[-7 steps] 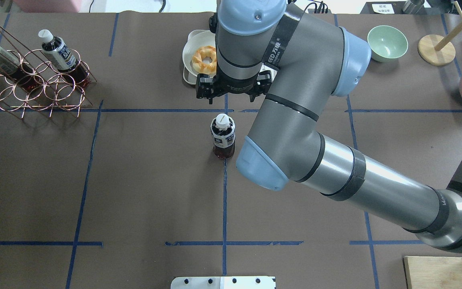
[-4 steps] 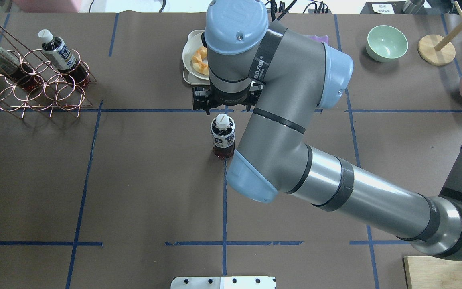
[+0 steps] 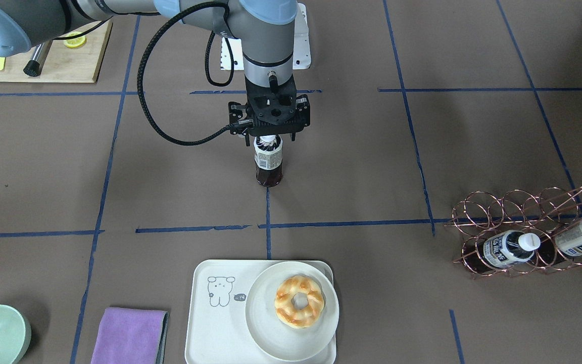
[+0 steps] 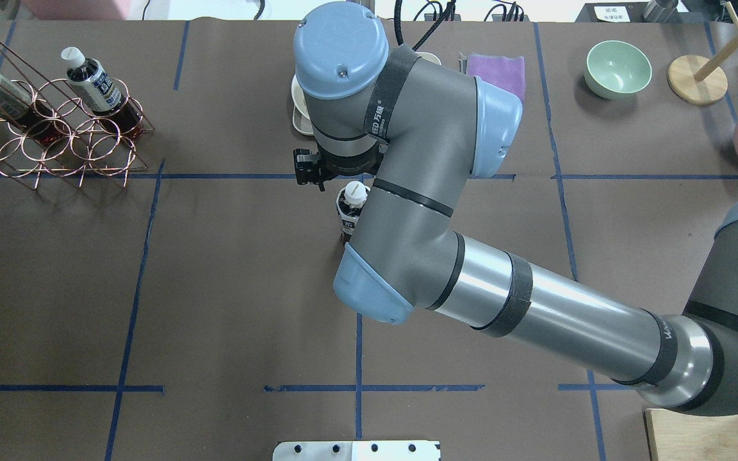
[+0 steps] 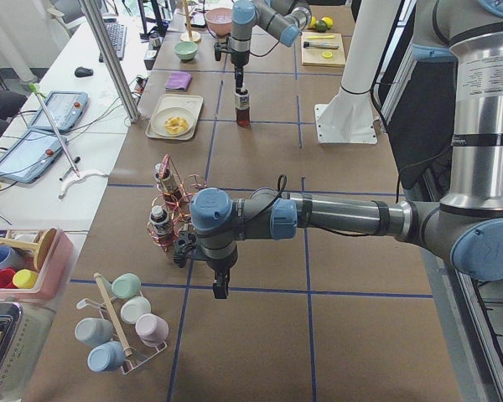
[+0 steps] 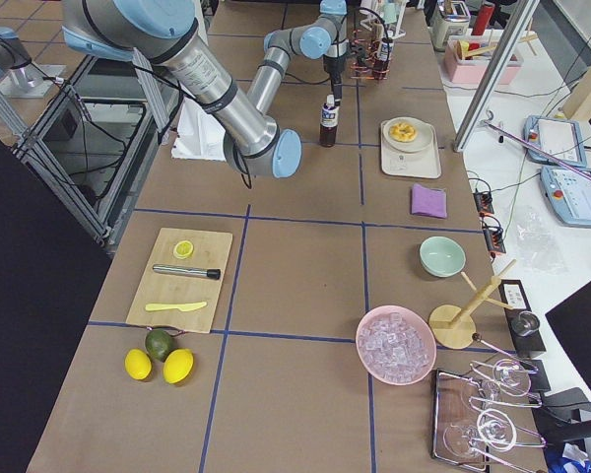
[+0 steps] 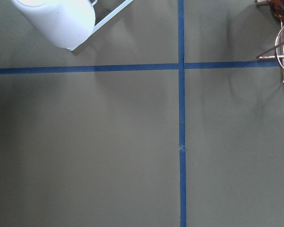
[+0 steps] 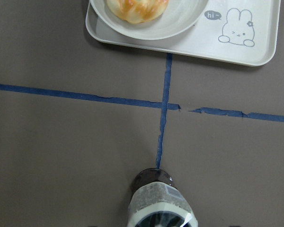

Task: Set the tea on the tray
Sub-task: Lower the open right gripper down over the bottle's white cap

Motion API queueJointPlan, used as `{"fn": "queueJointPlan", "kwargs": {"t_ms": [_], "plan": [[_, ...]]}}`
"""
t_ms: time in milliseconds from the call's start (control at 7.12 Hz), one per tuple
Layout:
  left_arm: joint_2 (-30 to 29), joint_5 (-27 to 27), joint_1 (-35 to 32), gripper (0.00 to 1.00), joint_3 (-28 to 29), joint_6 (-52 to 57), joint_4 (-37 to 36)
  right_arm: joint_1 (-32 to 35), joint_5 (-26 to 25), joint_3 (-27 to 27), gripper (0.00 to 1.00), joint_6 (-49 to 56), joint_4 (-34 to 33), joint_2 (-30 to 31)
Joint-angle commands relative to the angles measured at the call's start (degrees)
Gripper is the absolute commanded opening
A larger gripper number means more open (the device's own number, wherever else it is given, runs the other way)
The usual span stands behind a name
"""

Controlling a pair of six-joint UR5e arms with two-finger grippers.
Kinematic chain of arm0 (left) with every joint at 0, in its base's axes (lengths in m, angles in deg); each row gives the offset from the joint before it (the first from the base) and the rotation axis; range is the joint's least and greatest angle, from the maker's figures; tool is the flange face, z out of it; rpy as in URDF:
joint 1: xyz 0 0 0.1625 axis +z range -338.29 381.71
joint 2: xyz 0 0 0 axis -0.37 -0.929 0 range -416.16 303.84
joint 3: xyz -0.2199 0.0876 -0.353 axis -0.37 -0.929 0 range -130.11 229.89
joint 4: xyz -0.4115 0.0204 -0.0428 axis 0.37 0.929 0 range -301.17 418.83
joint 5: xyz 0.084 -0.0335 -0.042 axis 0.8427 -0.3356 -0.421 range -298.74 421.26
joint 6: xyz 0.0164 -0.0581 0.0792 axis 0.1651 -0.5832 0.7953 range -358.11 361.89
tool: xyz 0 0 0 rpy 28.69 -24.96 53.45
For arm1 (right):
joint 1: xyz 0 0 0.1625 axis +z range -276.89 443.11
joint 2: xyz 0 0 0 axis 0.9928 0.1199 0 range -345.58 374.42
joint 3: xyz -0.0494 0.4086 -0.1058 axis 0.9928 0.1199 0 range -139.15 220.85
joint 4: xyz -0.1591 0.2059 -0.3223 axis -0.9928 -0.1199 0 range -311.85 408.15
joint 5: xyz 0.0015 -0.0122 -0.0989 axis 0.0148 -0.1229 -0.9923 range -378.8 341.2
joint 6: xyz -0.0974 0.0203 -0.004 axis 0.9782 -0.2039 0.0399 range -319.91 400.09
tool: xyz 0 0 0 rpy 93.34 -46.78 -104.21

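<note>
Tea [image 3: 269, 163]: upright on table [image 3: 422, 167]; tray [image 3: 209, 333] well apart at 6 o'clock, front-facing view.
Right gripper [image 3: 269, 138]: over the cap, jaws seemingly spread, not clamped.
Left gripper [image 5: 220, 290]: open or closed, cannot tell.

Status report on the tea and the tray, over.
Right tool open, over the tea bottle. Left tool by wire rack, state unclear. Bottle upright on table, not on tray. Plate with doughnut takes half the tray.
</note>
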Motion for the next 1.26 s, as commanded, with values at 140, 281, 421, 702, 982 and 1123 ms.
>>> {"fn": "queueJointPlan", "kwargs": {"t_ms": [140,281,421,702,982,1123], "plan": [[-0.09,-0.07,0.11,1.0,0.03,0.01,0.09,-0.13,0.08,0.04,0.9,0.15,0.0,0.4],[-0.09,0.02,0.11,1.0,0.03,0.01,0.26,-0.04,0.08,-0.05,0.89,0.24,0.0,0.49],[0.0,0.02,0.11,1.0,0.12,0.01,0.26,-0.22,0.08,-0.05,0.89,0.24,0.0,0.84],[0.0,0.02,0.11,1.0,0.12,0.01,0.26,-0.22,0.17,-0.4,0.89,0.24,-0.44,0.67],[-0.09,0.02,0.11,1.0,0.12,-0.08,0.26,-0.22,0.26,-0.58,0.89,0.15,-0.44,0.49],[-0.09,-0.07,0.11,1.0,0.03,0.01,0.26,-0.22,0.26,-0.58,0.89,0.24,-0.44,0.58]]}}
